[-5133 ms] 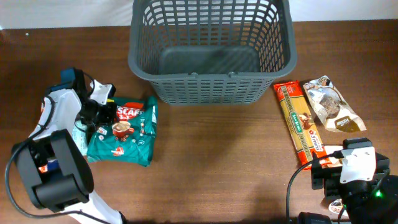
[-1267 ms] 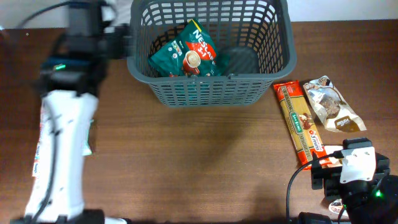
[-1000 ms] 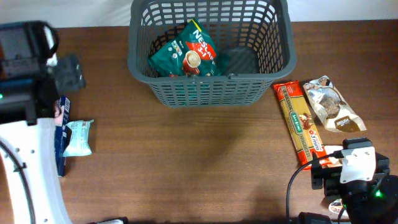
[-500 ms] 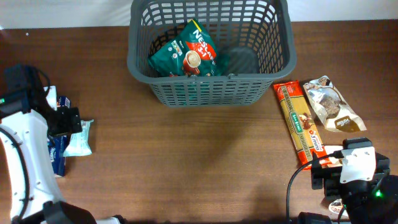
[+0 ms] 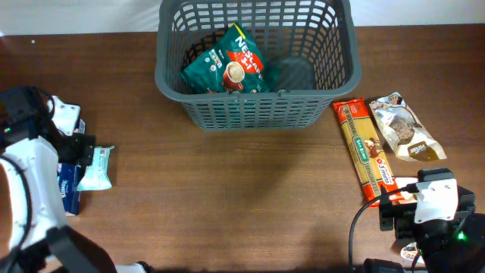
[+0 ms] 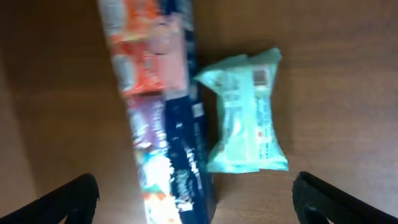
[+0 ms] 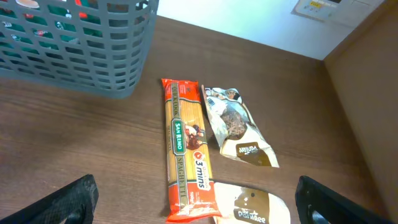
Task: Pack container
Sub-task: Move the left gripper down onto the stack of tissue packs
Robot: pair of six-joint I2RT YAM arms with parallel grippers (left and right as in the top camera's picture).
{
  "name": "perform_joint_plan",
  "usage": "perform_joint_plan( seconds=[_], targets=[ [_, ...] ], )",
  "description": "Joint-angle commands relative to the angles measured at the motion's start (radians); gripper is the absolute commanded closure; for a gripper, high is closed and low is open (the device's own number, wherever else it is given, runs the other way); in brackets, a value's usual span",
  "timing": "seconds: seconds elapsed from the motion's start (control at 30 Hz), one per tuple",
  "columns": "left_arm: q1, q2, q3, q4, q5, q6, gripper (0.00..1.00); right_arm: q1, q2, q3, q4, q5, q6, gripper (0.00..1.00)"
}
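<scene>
The container (image 5: pixel 258 114), a dark grey slotted basket, stands at the back centre of the table. A green coffee packet (image 5: pixel 231 68) lies inside it. At the far left, my left gripper (image 5: pixel 78 150) hangs open and empty over a long blue and orange box (image 6: pixel 165 118) and a mint green packet (image 6: pixel 249 115). These two lie side by side on the table. The box runs between the spread fingertips (image 6: pixel 68 199). Low at the right, my right gripper (image 7: pixel 199 208) is open and empty, near the end of a spaghetti pack (image 7: pixel 183 149).
A brown and white pouch (image 5: pixel 405 127) lies right of the spaghetti pack (image 5: pixel 366 152). A second white pouch (image 7: pixel 249 208) sits by the spaghetti's near end. The right arm (image 5: pixel 436 208) rests at the front right corner. Brown tabletop (image 5: pixel 242 197) spans the middle.
The left arm carried the green packet into the basket, then swung back to the left edge and now hovers over the blue box and mint packet. The right arm has not moved.
</scene>
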Motion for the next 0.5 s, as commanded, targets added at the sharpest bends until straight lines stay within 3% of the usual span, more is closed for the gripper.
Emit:
perform_joint_plan(
  seconds=[0.0, 0.23, 0.47],
  targets=[
    [0.023, 0.104, -0.034, -0.001, 0.050, 0.126, 0.04, 0.006, -0.004, 0.000, 0.002, -0.013, 0.013, 0.01],
    [0.100, 0.235, -0.034, 0.021, 0.050, 0.106, 0.04, 0.006, -0.004, 0.000, 0.002, -0.013, 0.013, 0.01],
    [0.243, 0.241, -0.034, 0.059, 0.068, 0.090, 0.04, 0.006, -0.004, 0.000, 0.003, -0.013, 0.013, 0.01]
  ],
)
